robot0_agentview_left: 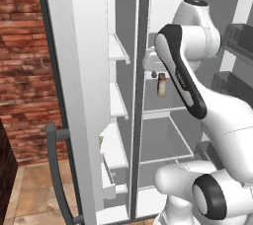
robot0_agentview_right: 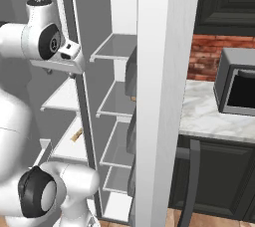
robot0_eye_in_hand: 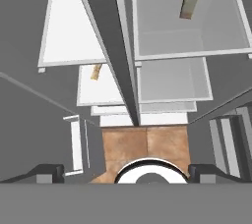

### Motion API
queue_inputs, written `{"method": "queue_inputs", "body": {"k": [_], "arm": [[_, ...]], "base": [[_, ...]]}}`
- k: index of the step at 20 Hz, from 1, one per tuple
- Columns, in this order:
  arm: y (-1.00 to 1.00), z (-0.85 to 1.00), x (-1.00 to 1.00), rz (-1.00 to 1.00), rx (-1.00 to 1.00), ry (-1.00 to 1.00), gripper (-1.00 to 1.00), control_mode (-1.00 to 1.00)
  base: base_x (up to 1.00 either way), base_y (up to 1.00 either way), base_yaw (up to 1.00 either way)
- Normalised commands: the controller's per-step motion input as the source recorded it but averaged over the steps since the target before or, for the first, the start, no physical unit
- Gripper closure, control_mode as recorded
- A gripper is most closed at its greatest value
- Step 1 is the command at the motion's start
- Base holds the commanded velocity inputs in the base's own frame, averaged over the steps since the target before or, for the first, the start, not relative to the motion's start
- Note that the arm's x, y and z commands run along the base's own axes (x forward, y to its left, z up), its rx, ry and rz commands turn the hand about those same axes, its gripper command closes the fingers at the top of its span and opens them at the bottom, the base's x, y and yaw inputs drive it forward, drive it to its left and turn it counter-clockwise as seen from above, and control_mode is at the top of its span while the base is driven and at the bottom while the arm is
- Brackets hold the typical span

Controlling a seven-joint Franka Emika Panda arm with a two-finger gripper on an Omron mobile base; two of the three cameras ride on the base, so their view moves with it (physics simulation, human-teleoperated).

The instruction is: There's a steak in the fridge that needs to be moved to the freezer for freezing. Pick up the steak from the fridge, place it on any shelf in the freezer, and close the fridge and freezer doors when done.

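Pincer (robot0_eye_in_hand: 127, 170) jaws stand wide apart with nothing between them. The hand hangs high at the front edge of the divider (robot0_eye_in_hand: 115, 46) that parts the freezer (robot0_agentview_left: 118, 103) from the fridge (robot0_agentview_left: 168, 135), and it looks straight down.

In the hand view, a small flat tan-orange piece (robot0_eye_in_hand: 96, 70) lies on a freezer shelf at about 10 o'clock from the centre. I take it to be the steak, though its colour is too faint to be sure. The upright brown box (robot0_agentview_left: 161, 87) stands on a fridge shelf at about 1 o'clock in that view. No pink slab shows on the fridge shelves.

If that reading holds, the placing is done and the step in hand is the retreat before shutting up. The next move calls for drawing the hand back toward 6 o'clock, out of the cabinet mouth, then getting behind the outer face of each door to push.

Both doors are swung out. The freezer door (robot0_agentview_left: 79, 95) stands at 9 o'clock in the left base view with its bar handle (robot0_agentview_left: 54, 169) low. The fridge door (robot0_agentview_right: 157, 121) stands at 3 o'clock in the right base view.

Room is tight. The divider edge and shelf lips sit just beside the hand, and the dark door bins (robot0_agentview_left: 237, 41) crowd the elbow at 3 o'clock. Open space lies behind the arm, between the two doors.
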Motion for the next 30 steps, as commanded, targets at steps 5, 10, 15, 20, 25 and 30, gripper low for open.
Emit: {"method": "queue_inputs", "body": {"k": [5,10,15,20,25,30], "arm": [[-0.12,-0.09,-0.52,0.04,-0.01,-0.14,-1.00,-1.00],[-0.11,0.00,-0.32,0.05,0.00,-0.22,-1.00,-1.00],[-0.13,0.00,-0.28,0.00,-0.02,-0.14,-1.00,-1.00],[-0.31,0.00,-0.34,0.00,0.00,-0.05,-1.00,-1.00],[-0.06,0.14,-0.32,-0.08,0.00,0.00,-1.00,-1.00],[-0.15,0.10,-0.50,-0.12,0.00,0.00,-1.00,-1.00]], "base": [[0.00,0.00,0.00],[0.00,0.00,0.00],[0.00,0.00,0.00],[0.00,0.00,0.00],[0.00,0.00,0.00],[0.00,0.00,0.00]]}}
